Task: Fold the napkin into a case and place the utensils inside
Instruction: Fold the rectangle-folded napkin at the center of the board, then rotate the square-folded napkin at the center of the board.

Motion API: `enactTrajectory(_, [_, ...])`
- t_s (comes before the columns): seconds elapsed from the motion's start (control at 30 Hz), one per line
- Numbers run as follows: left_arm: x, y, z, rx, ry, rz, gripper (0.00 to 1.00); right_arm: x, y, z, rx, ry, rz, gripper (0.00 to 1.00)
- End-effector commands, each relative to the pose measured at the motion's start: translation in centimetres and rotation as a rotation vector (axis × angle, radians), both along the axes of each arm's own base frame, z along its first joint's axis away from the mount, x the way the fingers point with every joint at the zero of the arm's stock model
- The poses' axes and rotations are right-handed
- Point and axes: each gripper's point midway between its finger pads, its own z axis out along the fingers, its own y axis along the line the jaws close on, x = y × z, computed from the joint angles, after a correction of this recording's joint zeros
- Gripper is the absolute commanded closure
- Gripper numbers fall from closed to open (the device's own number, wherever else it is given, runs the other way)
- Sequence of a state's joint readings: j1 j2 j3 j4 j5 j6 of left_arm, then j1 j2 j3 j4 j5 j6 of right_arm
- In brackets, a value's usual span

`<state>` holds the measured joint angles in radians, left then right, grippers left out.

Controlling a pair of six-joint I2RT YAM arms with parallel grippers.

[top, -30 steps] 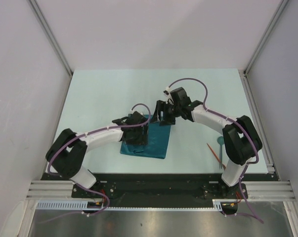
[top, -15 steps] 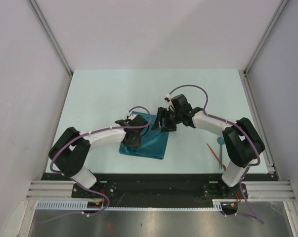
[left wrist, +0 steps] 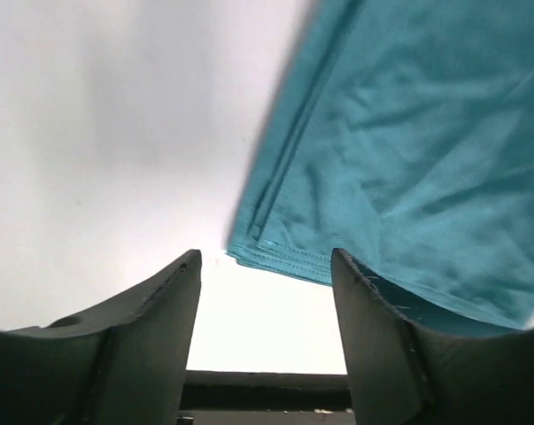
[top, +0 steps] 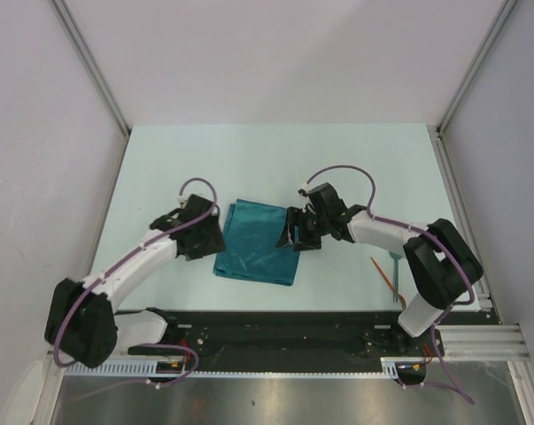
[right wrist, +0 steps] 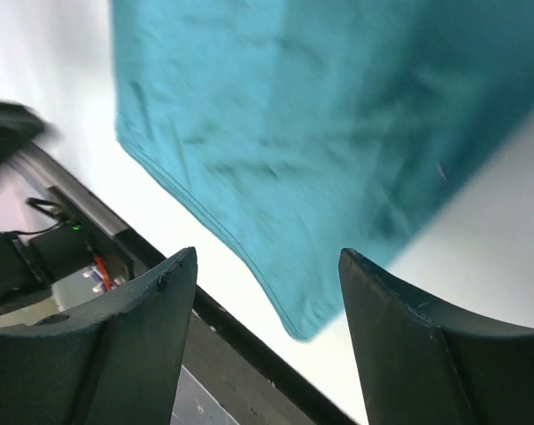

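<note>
The teal napkin lies folded flat on the table, near the front middle. My left gripper is open and empty just left of the napkin's left edge. In the left wrist view the left gripper faces a corner of the napkin. My right gripper is open and hovers at the napkin's right edge. In the right wrist view the right gripper is above a corner of the napkin, holding nothing. The thin orange-red utensil lies on the table at the front right, apart from the cloth.
A light blue-green spoon-like utensil lies beside the orange-red one, close to the right arm's base. The table's black front rail runs just below the napkin. White walls enclose the table on three sides.
My left gripper has pulled back to the left, off the napkin, leaving it flat. My right gripper has moved down toward the front along the napkin's right edge.
</note>
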<state>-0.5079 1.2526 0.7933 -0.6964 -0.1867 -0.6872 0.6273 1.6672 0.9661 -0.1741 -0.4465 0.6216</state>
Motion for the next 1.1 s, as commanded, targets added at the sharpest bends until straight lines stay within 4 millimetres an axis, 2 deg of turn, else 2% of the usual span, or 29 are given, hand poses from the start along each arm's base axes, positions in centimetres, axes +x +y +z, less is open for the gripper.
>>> enactTrajectory(0.0, [1.9,1.1,3.9,-0.234,-0.092,0.038,0.32,-2.0,-1.7,0.6,-0.090,-0.030,-0.067,0.30])
enactTrajectory(0.07, [3.1,1.4,5.3,-0.279,-0.152,0.028,0.31,-2.9,-2.4,-0.7,-0.129,-0.005,-0.109,0.29])
enactTrajectory(0.1, [3.7,2.0,5.6,-0.288,-0.165,0.044,0.30,-3.5,-2.2,-0.9,-0.129,0.004,-0.107,0.28])
enactTrajectory(0.2, [5.3,2.3,6.3,-0.345,-0.175,0.041,0.30,-5.2,-1.8,-2.5,-0.132,0.048,-0.119,0.28])
enactTrajectory(0.3, [6.5,1.5,7.2,-0.422,-0.188,0.005,0.31,-6.4,-0.9,-3.7,-0.119,0.073,-0.111,0.29])
enactTrajectory(0.4, [7.7,1.2,8.1,-0.450,-0.220,-0.028,0.31,-6.5,-0.8,-4.3,-0.126,0.079,-0.128,0.32])
enactTrajectory(0.5, [8.6,0.8,8.8,-0.487,-0.246,-0.050,0.31,-7.2,-1.1,-5.1,-0.126,0.098,-0.126,0.43])
enactTrajectory(0.53, [8.8,0.7,8.6,-0.495,-0.237,-0.051,0.31,-7.1,-1.1,-5.2,-0.121,0.100,-0.129,0.52])
enactTrajectory(0.6, [9.4,0.7,8.8,-0.511,-0.244,-0.055,0.31,-7.3,-1.5,-5.6,-0.115,0.112,-0.131,0.65])
enactTrajectory(0.63, [9.8,0.7,8.4,-0.517,-0.231,-0.050,0.32,-7.3,-1.7,-5.8,-0.119,0.114,-0.131,0.76])
enactTrajectory(0.7, [10.6,0.2,9.1,-0.544,-0.248,-0.068,0.32,-6.9,-3.0,-6.3,-0.154,0.122,-0.145,0.89])
enactTrajectory(0.73, [11.0,0.0,8.9,-0.554,-0.243,-0.071,0.32,-6.7,-3.9,-6.6,-0.176,0.110,-0.133,1.00])
enactTrajectory(0.77, [11.3,-0.5,9.2,-0.583,-0.250,-0.089,0.32,-5.8,-5.6,-7.1,-0.208,0.126,-0.167,1.00])
enactTrajectory(0.83, [12.1,-0.9,9.2,-0.609,-0.245,-0.106,0.31,-4.2,-7.7,-7.2,-0.244,0.101,-0.167,1.00])
enactTrajectory(0.9, [13.1,-1.8,8.8,-0.656,-0.208,-0.127,0.32,-0.7,-11.4,-7.8,-0.304,0.095,-0.257,1.00])
enactTrajectory(0.93, [13.4,-2.0,8.7,-0.661,-0.202,-0.131,0.32,1.6,-11.8,-6.8,-0.307,0.062,-0.277,1.00])
enactTrajectory(0.97, [14.1,-2.2,8.5,-0.665,-0.189,-0.130,0.31,3.6,-14.0,-6.7,-0.337,0.046,-0.314,1.00])
enactTrajectory(1.0, [14.5,-2.3,8.5,-0.669,-0.185,-0.133,0.31,4.8,-14.8,-7.7,-0.368,0.063,-0.329,1.00])
enactTrajectory(1.03, [14.8,-2.5,8.4,-0.670,-0.182,-0.134,0.31,6.4,-15.6,-7.6,-0.378,0.055,-0.354,0.99])
enactTrajectory(1.07, [15.5,-2.8,9.0,-0.672,-0.190,-0.141,0.31,9.8,-15.7,-6.3,-0.363,-0.004,-0.370,0.97])
